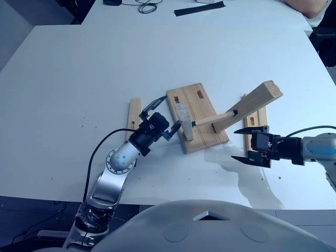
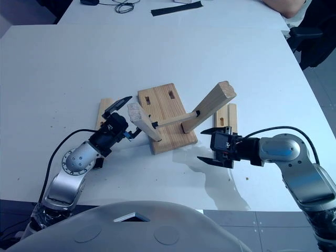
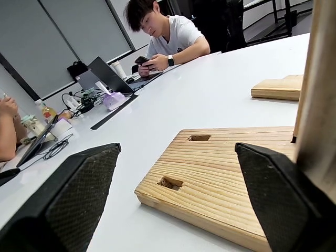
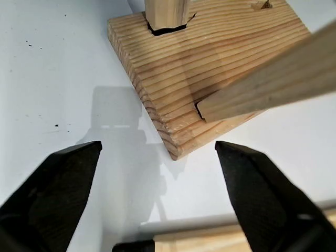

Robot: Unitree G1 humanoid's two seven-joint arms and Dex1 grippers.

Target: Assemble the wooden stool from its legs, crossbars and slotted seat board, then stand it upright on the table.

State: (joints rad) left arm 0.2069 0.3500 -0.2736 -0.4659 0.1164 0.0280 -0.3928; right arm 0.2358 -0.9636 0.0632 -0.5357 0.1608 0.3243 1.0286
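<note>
The slotted seat board [image 1: 202, 107] lies flat at mid-table. Two legs stand in its slots: a pale leg [image 1: 185, 125] at its near-left corner and a larger leg [image 1: 254, 102] leaning out to the right. A thin crossbar [image 1: 209, 120] joins them. My left gripper [image 1: 159, 118] is open beside the board's left edge, close to the pale leg, holding nothing. My right gripper [image 1: 243, 145] is open just off the board's near-right corner, below the leaning leg. In the right wrist view that corner [image 4: 176, 149] lies between the fingers [image 4: 55, 191].
One loose leg [image 1: 135, 116] lies flat left of the board, behind my left gripper. Another loose leg [image 1: 256, 119] lies to the right, partly hidden by the leaning one. Cables and a black strip [image 1: 199, 9] sit on the far table. White tabletop surrounds the board.
</note>
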